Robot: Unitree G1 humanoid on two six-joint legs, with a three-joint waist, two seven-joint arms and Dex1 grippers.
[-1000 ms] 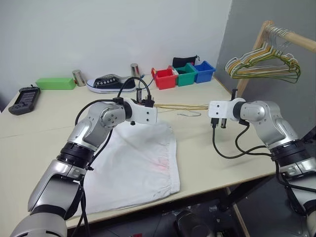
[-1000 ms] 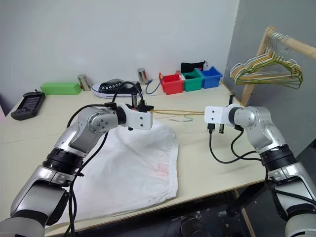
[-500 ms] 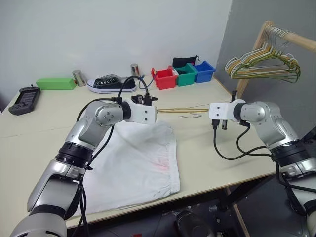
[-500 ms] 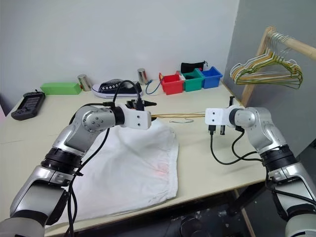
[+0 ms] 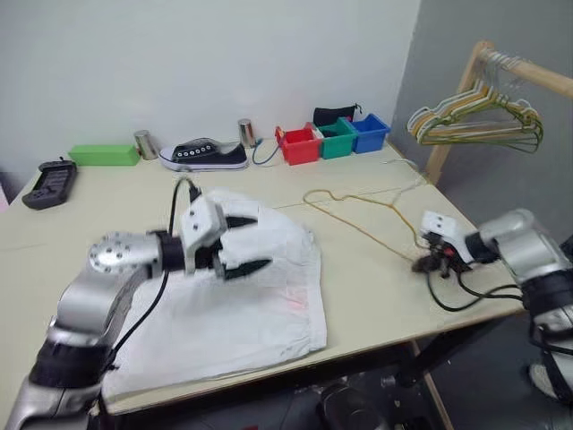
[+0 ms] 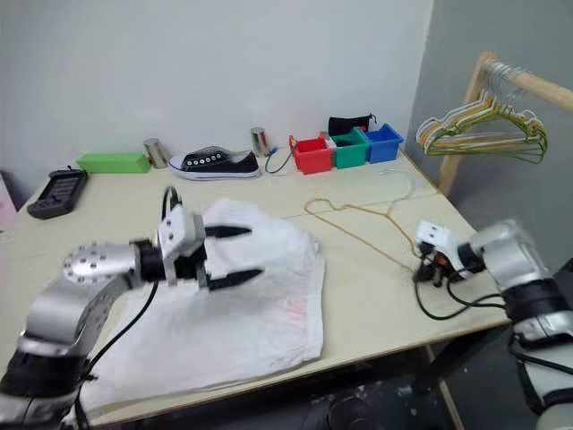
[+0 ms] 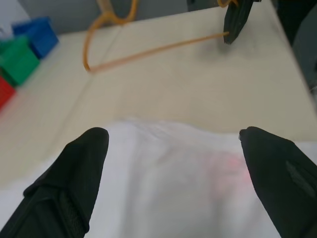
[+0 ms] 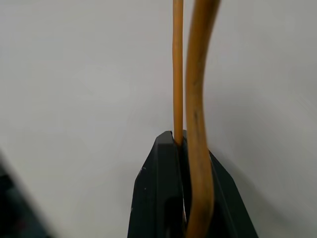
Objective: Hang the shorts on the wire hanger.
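1. Two grippers over a pale desk (image 5: 376, 287): left gripper (image 5: 249, 244) at centre-left of the left eye frame, right gripper (image 5: 428, 262) at right, near the desk's front right corner.
2. Left gripper spread wide, black fingers (image 7: 81, 171) apart and empty, hovering well above the shorts (image 5: 242, 313); nothing between them.
3. Right gripper clamped shut on the wire hanger (image 5: 358, 218); in the right wrist frame, two runs of yellow wire (image 8: 197, 99) pinched between the closed black fingers.
4. Shorts lying flat and white across the lower centre of the frame, faint pink-red mark (image 5: 295, 300) toward their right side, bottom hem near the desk's front edge.
5. Wire hanger lying on the desk right of the shorts, stretching from a loop at upper centre diagonally down to the right gripper; apart from the cloth, not threaded through it.
6. Along the back of the desk, upper frame: green box (image 5: 102, 154), black handheld device (image 5: 49, 183) at far left, two metal cans (image 5: 143, 143), black sneaker (image 5: 203, 155), red, green and blue bins (image 5: 329, 139).
7. Upper right: wooden rack (image 5: 501, 67) with a bunch of pale hangers (image 5: 474, 121).
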